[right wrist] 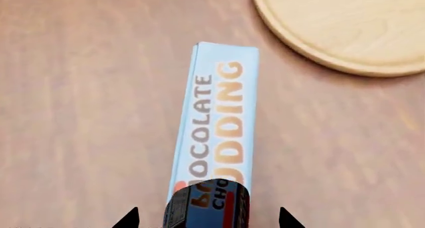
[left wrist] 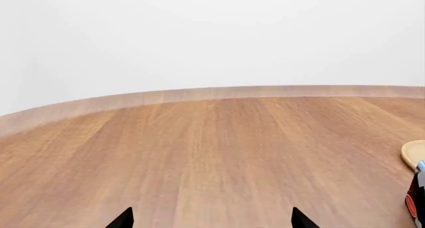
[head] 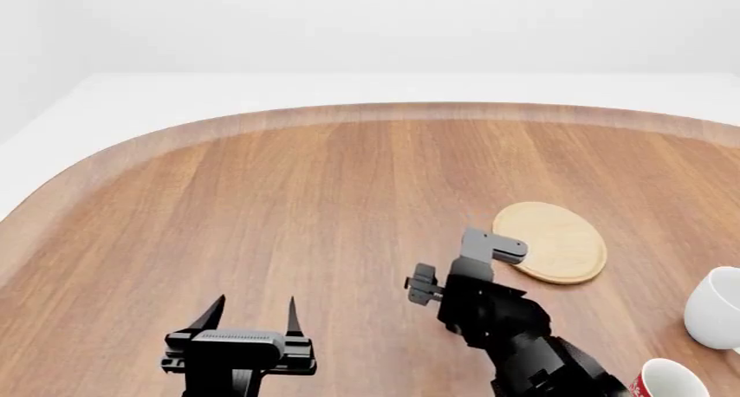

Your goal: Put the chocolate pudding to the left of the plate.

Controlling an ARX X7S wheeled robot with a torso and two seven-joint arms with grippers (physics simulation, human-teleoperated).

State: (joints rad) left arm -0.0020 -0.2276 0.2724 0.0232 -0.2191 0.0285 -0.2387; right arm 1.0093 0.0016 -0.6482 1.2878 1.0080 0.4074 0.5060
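- Toward the table's near edge, we see our left gripper [head: 253,315] low over the brown wooden table [head: 289,206], its two black fingers spread apart with nothing between them.
- Further right, our right gripper [right wrist: 207,219] reaches forward on a bent black arm, fingertips parted on either side of the chocolate pudding [right wrist: 216,123], a narrow light-blue box with orange lettering; we cannot tell whether they touch it.
- The box lies just left of the round light-tan wooden plate [head: 555,241], apart from its rim.
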